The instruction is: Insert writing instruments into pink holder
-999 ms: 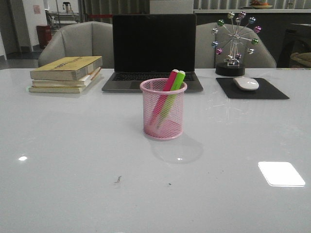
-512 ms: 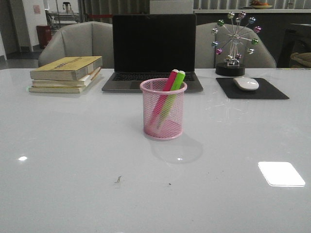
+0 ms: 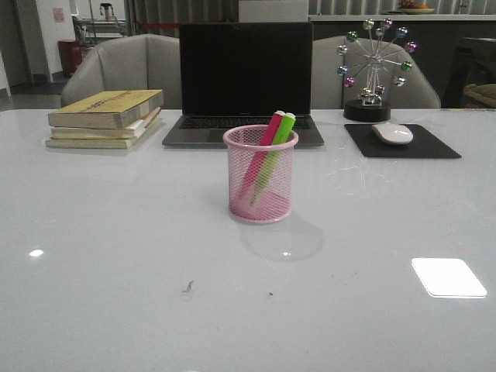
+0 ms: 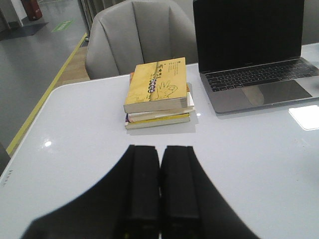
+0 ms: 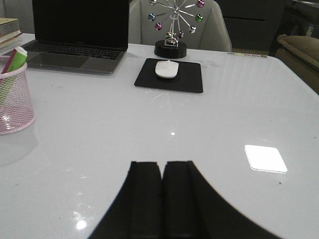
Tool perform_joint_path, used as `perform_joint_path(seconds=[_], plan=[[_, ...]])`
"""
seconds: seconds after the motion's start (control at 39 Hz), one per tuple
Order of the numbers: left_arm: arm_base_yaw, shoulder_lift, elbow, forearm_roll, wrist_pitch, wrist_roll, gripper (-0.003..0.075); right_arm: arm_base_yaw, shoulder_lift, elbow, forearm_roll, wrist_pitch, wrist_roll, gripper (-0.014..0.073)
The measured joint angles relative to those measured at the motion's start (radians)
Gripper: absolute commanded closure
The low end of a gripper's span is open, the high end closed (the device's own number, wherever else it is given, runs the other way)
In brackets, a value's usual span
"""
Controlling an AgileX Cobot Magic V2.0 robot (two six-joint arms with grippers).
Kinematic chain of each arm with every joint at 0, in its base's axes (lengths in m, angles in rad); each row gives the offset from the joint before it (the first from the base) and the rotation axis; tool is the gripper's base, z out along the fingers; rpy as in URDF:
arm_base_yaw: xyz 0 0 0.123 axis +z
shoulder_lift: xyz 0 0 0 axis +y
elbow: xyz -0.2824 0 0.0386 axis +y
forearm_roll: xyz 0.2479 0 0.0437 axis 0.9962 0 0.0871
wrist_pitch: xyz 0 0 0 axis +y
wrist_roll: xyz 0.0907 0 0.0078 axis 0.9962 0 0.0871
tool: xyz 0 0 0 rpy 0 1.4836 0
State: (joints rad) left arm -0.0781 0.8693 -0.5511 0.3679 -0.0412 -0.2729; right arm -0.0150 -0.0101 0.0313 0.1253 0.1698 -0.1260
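The pink holder (image 3: 260,174) stands upright mid-table in the front view. A magenta pen (image 3: 265,147) and a lime green pen (image 3: 277,143) lean inside it, tips poking above the rim toward the right. The right wrist view catches the pink holder (image 5: 14,99) and the green pen's tip (image 5: 17,57) at its edge. My left gripper (image 4: 160,148) is shut and empty above bare table near the books. My right gripper (image 5: 162,163) is shut too, with nothing in it, well away from the holder. Neither arm shows in the front view.
A stack of books (image 3: 107,118) lies back left, an open laptop (image 3: 245,81) behind the holder. A white mouse (image 3: 392,133) on a black pad (image 3: 401,142) and a ball-wheel desk toy (image 3: 372,71) sit back right. Grey chairs (image 3: 124,68) stand beyond the table.
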Motion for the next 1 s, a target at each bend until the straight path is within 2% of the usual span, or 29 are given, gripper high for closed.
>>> perform_joint_path(seconds=[0.33,1.0], plan=[[0.0,0.0,0.0,-0.051,0.0,0.0,0.0623,0.0,0.0,0.0,0.0,0.002,0.0,0.0535],[0.0,-0.033,0.0,-0.055,-0.004,0.0,0.0623,0.0,0.0,0.0,0.0,0.006,0.0,0.0535]])
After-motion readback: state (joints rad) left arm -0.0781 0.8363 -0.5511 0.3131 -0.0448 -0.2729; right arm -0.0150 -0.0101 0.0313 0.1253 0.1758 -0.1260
